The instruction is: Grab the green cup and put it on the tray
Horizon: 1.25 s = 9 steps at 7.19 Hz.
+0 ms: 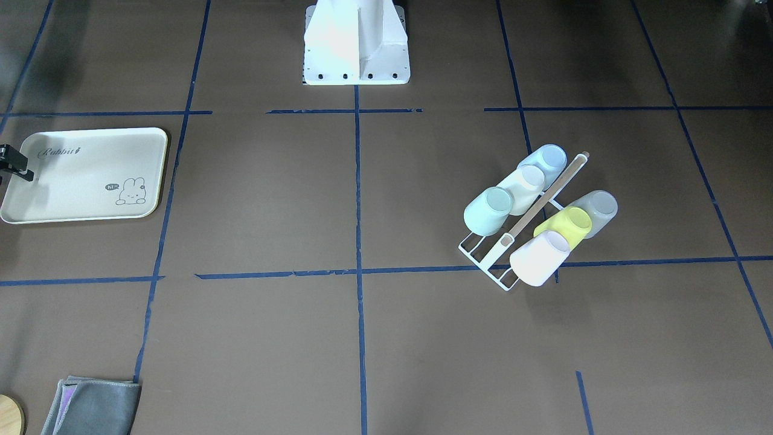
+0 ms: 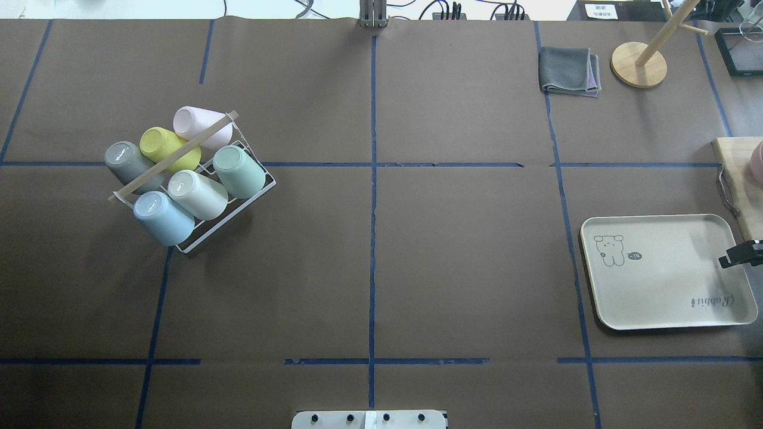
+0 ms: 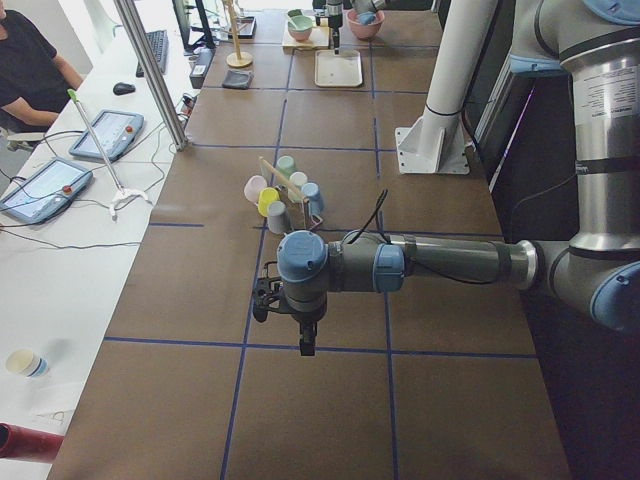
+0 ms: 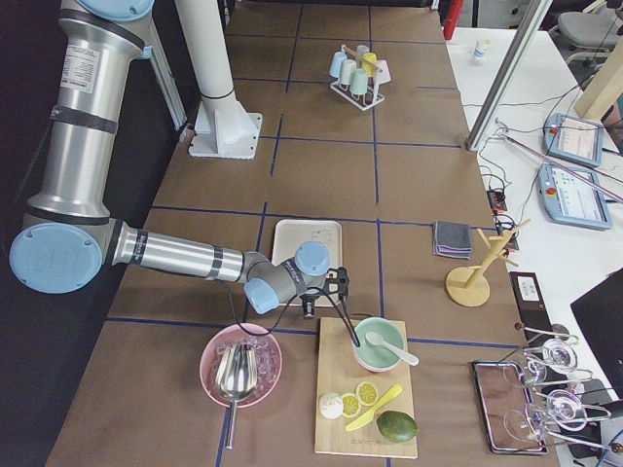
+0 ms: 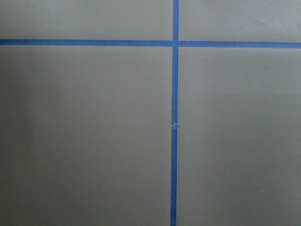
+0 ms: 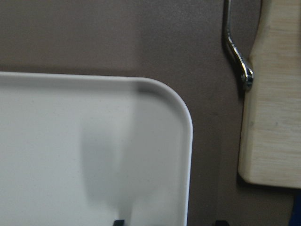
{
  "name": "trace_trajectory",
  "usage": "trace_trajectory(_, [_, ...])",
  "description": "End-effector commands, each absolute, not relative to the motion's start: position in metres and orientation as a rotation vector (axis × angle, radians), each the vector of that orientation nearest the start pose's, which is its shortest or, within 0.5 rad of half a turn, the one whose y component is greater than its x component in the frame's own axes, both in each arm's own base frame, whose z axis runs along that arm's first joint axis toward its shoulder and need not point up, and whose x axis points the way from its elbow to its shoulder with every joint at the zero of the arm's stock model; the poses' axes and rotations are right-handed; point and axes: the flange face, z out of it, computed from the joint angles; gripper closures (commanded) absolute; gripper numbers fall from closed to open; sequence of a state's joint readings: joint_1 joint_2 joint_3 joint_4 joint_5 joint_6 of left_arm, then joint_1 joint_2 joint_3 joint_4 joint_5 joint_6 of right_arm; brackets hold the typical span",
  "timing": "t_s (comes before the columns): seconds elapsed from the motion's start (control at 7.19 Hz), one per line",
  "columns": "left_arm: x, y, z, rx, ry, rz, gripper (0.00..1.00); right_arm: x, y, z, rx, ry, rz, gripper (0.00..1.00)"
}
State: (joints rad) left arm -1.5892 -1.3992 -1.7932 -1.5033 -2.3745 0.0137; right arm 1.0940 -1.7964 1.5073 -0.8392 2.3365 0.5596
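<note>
The green cup (image 2: pixel 238 171) is a pale mint tumbler lying tilted in a white wire rack (image 2: pixel 199 241), at the rack's end nearest the table's centre; it also shows in the front view (image 1: pixel 488 210). The cream tray (image 2: pixel 664 271) with a bunny drawing lies bare at the far right. My right gripper (image 2: pixel 742 253) hangs over the tray's outer edge, and in the right wrist view its two fingertips (image 6: pixel 119 222) stand wide apart with the tray's rim between them, above the tray corner (image 6: pixel 94 155). My left gripper (image 3: pixel 290 320) hovers over bare table short of the rack; it is open.
The rack also holds a yellow-green cup (image 2: pixel 167 146), a light blue cup (image 2: pixel 161 217) and several others under a wooden bar (image 2: pixel 173 156). A wooden board (image 2: pixel 742 179) with a metal handle (image 6: pixel 237 56) lies just beyond the tray. A grey cloth (image 2: pixel 569 70) and wooden stand (image 2: pixel 639 62) sit farther off.
</note>
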Motion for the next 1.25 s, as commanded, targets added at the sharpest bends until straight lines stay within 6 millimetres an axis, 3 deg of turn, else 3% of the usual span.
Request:
trace_trajectory(0.0, [-0.069, -0.416, 0.632, -0.003, 0.804, -0.011, 0.0, -0.127, -0.386, 0.711, -0.012, -0.864, -0.088, 0.53])
trace_trajectory(0.14, [-0.069, -0.416, 0.632, -0.003, 0.804, -0.011, 0.0, -0.127, -0.385, 0.713, -0.011, -0.864, -0.093, 0.73])
trace_trajectory(0.42, [-0.069, -0.416, 0.632, -0.003, 0.805, -0.011, 0.0, -0.127, -0.386, 0.714, -0.007, -0.859, -0.097, 0.98])
trace_trajectory(0.56, [-0.069, -0.416, 0.631, -0.002, 0.805, -0.011, 0.0, -0.128, -0.386, 0.709, 0.006, -0.87, -0.105, 1.0])
trace_trajectory(0.7, [-0.069, -0.417, 0.629, 0.003, 0.805, -0.009, 0.0, -0.132, -0.393, 0.68, 0.058, -0.91, -0.116, 1.0])
trace_trajectory(0.83, [-0.069, -0.413, 0.628, 0.004, 0.807, -0.008, 0.0, -0.142, -0.408, 0.64, 0.061, -0.956, -0.074, 1.0])
trace_trajectory(1.11, [-0.069, -0.411, 0.625, 0.009, 0.807, -0.006, 0.0, -0.215, -0.439, 0.572, 0.039, -1.029, -0.107, 1.0])
